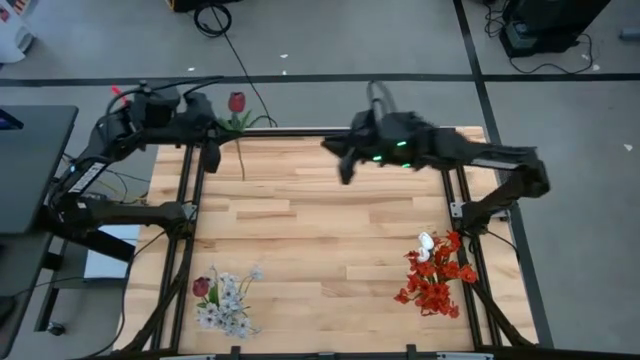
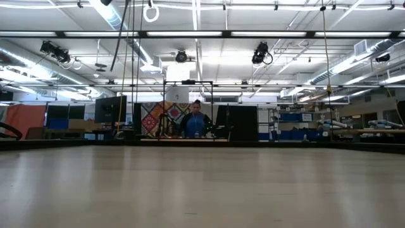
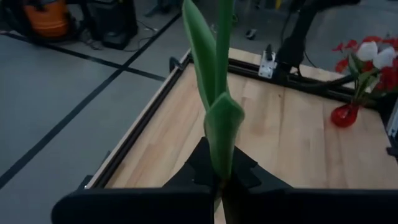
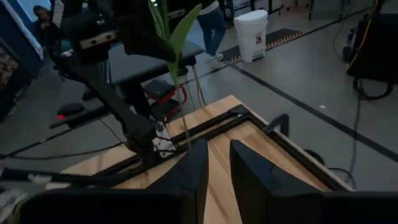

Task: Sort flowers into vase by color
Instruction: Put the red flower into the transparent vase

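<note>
High view: we see the left gripper at the far-left corner of the wooden surface, pinched on the stem of a maroon tulip. Bud sits past the far edge, over the floor; stem runs back across the surface edge, so long axis goes roughly far-to-near, bud end away. Right gripper hovers over the far-centre part of the surface; fingers' gap hard to read from here. Near-left: white blossom sprays w/ another maroon bud. Near-right: red blooms w/ a white tulip.

Low view: only bare surface & the room, w/ a person far behind; no arm or flower shows.

Left wrist view: adds what the top cam can't give, i.e. stem and leaf rising straight out from between that gripper's pressed-together fingers, upright in frame. Also a red vase under the red bunch.

Right wrist view: right gripper's fingers stand a bit apart, nothing between them. Beyond, we see the held tulip's leaves, stem hanging down toward the surface corner.
</note>
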Controlling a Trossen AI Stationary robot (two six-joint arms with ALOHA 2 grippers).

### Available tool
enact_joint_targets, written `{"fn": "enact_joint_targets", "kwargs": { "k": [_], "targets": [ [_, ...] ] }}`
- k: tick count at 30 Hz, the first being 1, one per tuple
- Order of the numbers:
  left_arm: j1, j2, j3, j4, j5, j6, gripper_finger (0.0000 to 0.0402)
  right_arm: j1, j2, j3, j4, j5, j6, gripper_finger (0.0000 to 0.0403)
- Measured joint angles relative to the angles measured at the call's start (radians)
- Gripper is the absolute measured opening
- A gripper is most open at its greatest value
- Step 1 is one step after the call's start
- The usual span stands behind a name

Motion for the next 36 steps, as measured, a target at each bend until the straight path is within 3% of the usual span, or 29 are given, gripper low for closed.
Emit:
{"fn": "enact_joint_targets", "kwargs": {
  "k": [8, 15, 20, 27, 36],
  "targets": [
    [-0.012, -0.021, 0.0, 0.001, -0.027, -0.072, 0.0006, 0.033, -0.249, 0.0, -0.287, -0.035, -0.06, 0.0075],
    [-0.079, 0.004, 0.0, 0.025, -0.112, -0.11, 0.0006, 0.156, -0.412, -0.059, -0.416, -0.047, -0.051, 0.0075],
    [-0.143, 0.023, 0.0, 0.047, -0.179, -0.123, 0.0006, 0.216, -0.526, -0.251, -0.405, -0.038, 0.003, 0.0075],
    [-0.258, 0.076, 0.0, 0.077, -0.24, -0.148, 0.0006, 0.249, -0.67, -0.483, -0.231, -0.087, 0.045, 0.0075],
    [-0.318, 0.102, 0.0, 0.097, -0.296, -0.17, 0.0006, 0.266, -0.723, -0.559, -0.227, -0.125, 0.048, 0.0075]
  ]
}}
